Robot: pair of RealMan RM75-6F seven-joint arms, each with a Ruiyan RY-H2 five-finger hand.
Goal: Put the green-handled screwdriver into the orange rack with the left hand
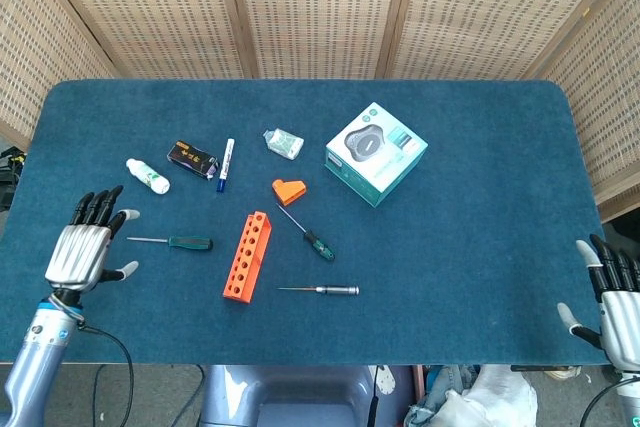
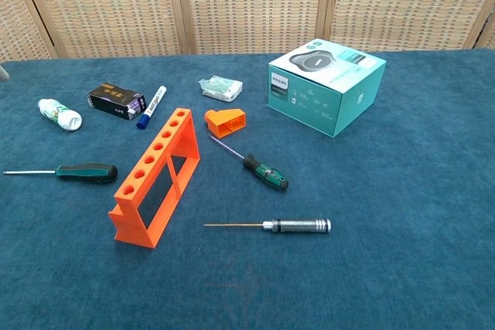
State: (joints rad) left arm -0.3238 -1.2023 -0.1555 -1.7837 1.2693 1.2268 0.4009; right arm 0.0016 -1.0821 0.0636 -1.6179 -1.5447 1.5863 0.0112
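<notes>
The orange rack stands near the middle of the blue table, its row of holes empty. A dark green-handled screwdriver lies flat to its left, with the thin shaft pointing left. A second screwdriver with a green and black handle lies to the rack's right. My left hand hovers just left of the first screwdriver's tip, fingers spread and holding nothing. My right hand is open at the table's front right corner. The chest view shows only a fingertip of my left hand.
A silver-handled screwdriver lies to the right of the rack. Behind it are a small orange block, a teal box, a blue marker, a black packet, a white bottle and a small wrapped packet.
</notes>
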